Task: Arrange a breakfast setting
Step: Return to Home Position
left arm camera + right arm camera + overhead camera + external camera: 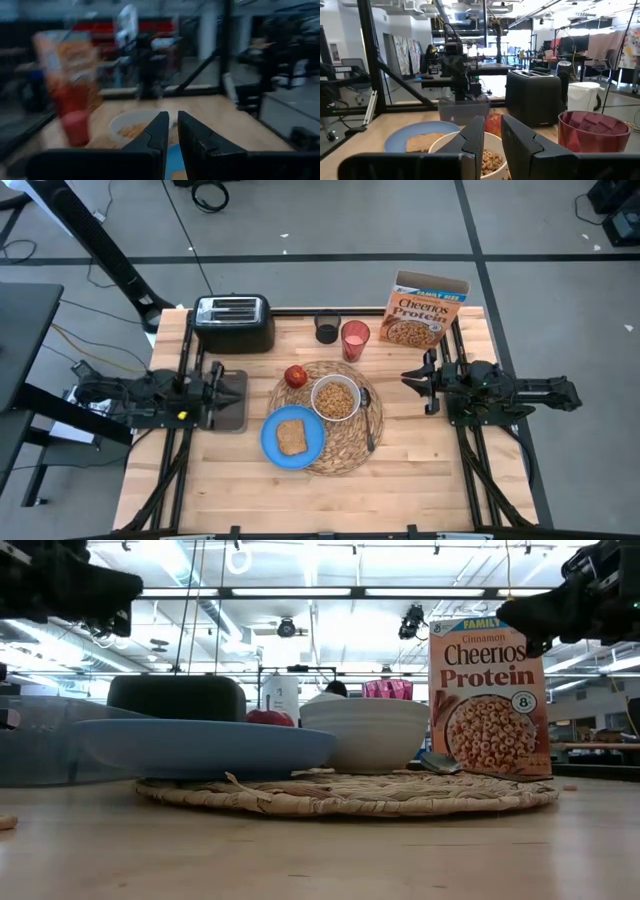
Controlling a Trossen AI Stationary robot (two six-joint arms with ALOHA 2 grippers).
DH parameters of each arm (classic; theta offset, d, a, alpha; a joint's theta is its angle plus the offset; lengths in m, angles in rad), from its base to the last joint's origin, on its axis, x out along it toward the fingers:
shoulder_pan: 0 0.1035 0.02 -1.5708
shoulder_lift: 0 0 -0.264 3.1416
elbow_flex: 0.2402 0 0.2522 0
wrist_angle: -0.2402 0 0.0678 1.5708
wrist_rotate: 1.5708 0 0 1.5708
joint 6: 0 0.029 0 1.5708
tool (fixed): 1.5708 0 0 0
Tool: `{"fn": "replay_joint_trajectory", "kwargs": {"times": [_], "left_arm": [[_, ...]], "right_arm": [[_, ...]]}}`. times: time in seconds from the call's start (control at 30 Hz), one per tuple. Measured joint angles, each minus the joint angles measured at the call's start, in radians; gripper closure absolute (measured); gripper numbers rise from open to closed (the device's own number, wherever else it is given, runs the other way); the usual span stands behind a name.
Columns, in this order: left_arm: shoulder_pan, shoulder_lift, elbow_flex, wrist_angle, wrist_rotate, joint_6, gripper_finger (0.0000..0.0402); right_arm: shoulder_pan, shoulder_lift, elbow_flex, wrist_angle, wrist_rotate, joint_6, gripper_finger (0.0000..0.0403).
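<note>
A round woven straw placemat [345,448] lies at the table's middle. On it stand a white bowl [335,398] of cereal and a dark spoon [368,425]. A blue plate [275,442] with a toast slice [291,437] overlaps the mat's near left edge. A red apple [296,376] sits at the mat's far left edge. A translucent red cup [355,338] stands beyond the mat. My left gripper [222,385] is slightly open and empty above the table's left side, its fingers [159,132] pointing at the bowl [131,127]. My right gripper [410,377] is slightly open and empty at the right, facing the bowl [445,142].
A black toaster [234,323] stands at the far left, a small black cup [326,330] beside the red cup, and a cereal box [428,320] at the far right. A grey tray [232,402] lies under my left gripper. Bare wood shows along the near edge.
</note>
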Motion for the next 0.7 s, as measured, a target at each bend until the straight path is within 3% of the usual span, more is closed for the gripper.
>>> {"fn": "replay_joint_trajectory", "kwargs": {"times": [0.13, 0.2, 0.33, 0.7], "left_arm": [[0.0, 0.0, -0.084, 0.218, 0.164, 0.057, 0.0354], [0.0, 0.007, -0.084, 0.219, 0.21, 0.086, 0.0353], [0.0, 0.022, -0.084, 0.191, 0.213, 0.173, 0.0353], [0.0, 0.021, -0.084, 0.198, 0.213, 0.106, 0.0353]], "right_arm": [[0.0, 0.0, 0.0, 0.0, 0.0, 0.0, 0.0329], [0.0, 0.0, 0.0, 0.0, -0.001, 0.0, 0.0329], [0.0, 0.0, 0.0, 0.001, -0.002, 0.0, 0.0329], [0.0, 0.0, 0.0, 0.007, -0.002, 0.0, 0.0329]]}}
